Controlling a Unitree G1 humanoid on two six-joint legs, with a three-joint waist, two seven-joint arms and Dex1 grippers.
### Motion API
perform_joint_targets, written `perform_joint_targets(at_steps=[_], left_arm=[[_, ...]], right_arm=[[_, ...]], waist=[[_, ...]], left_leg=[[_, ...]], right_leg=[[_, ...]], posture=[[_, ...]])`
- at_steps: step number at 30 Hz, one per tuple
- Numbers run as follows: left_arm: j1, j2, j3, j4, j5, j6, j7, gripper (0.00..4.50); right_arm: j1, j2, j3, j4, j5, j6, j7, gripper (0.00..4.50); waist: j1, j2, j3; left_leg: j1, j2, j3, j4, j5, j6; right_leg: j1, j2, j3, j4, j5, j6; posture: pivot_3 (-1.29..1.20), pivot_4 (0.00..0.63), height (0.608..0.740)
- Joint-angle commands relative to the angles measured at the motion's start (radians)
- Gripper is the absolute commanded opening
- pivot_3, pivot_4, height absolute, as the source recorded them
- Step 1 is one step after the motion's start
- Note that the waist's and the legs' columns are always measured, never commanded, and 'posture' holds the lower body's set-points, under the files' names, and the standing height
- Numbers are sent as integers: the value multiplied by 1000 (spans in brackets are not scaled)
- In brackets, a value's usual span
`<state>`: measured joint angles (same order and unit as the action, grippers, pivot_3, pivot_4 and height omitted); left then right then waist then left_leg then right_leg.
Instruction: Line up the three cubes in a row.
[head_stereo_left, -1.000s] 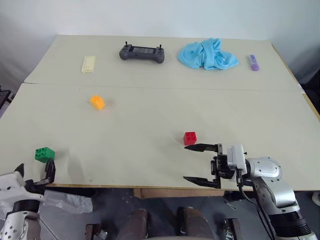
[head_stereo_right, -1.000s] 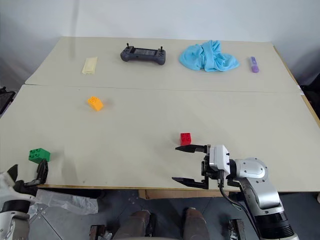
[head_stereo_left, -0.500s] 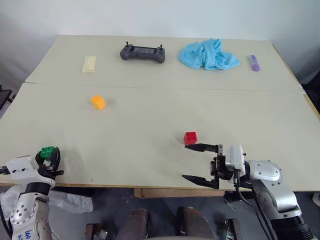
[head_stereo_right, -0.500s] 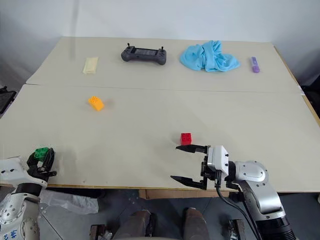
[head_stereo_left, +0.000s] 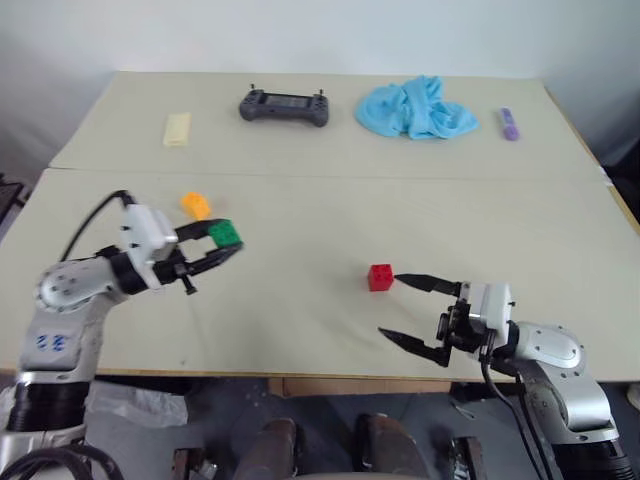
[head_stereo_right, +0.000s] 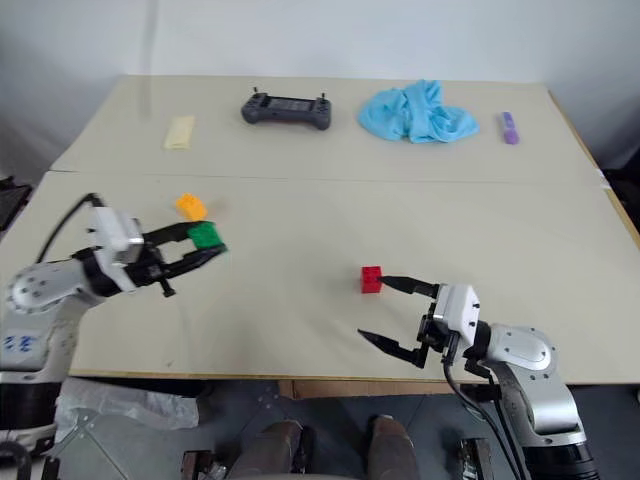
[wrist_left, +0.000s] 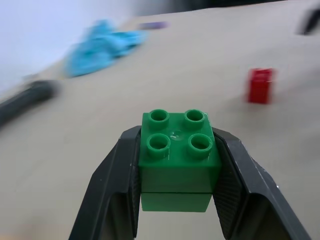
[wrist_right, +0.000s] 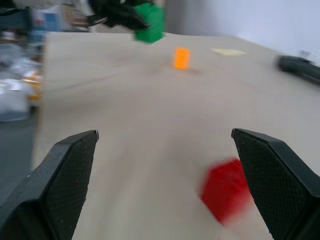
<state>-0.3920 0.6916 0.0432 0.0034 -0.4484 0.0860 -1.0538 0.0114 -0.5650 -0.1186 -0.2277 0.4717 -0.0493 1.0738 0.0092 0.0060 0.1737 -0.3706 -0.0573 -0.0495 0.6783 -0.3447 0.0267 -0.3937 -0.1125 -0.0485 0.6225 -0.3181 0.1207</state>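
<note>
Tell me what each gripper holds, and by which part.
The left gripper pinches the green cube by two opposite side faces, studs up. The right gripper is open and holds nothing; the red cube sits beside it.

held cube (head_stereo_left: 224, 234) just beside cube (head_stereo_left: 195, 205), third cube (head_stereo_left: 380, 277) right

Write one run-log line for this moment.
left end effector: shut on green cube, lifted | right end effector: open beside red cube | orange cube: on table

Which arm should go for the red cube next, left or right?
Probably the right. Its pincer is open with the red cube just beside its fingertip, while the left pincer is shut on the green cube.
</note>
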Motion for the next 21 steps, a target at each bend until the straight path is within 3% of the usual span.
perform_joint_targets(at_steps=[1,10,16,21], left_arm=[[-147,-43,-140,140,50,-40,-204,1503],[-445,-277,-283,696,252,-312,-318,1503],[-523,-385,-305,913,364,-481,-256,1503],[-572,-447,-262,1026,373,-486,-217,1503]], right_arm=[[26,-17,-76,10,9,-42,-19,4500],[187,-44,-247,-63,60,-19,-83,4500],[279,-45,-273,-139,84,9,-98,4500],[305,-36,-257,-170,72,11,-118,4500]], waist=[[-3,0,0],[14,-2,1],[18,-4,2],[22,-4,2]], left_leg=[[0,0,1,0,0,0],[0,-1,5,4,1,2],[-1,-1,5,4,1,3],[0,-3,5,4,2,4]], right_leg=[[0,0,-1,0,0,0],[1,4,-4,2,1,2],[1,3,-3,1,1,3],[1,2,-3,2,2,5]], posture=[[0,150,740],[0,150,740],[0,150,740],[0,150,740]])
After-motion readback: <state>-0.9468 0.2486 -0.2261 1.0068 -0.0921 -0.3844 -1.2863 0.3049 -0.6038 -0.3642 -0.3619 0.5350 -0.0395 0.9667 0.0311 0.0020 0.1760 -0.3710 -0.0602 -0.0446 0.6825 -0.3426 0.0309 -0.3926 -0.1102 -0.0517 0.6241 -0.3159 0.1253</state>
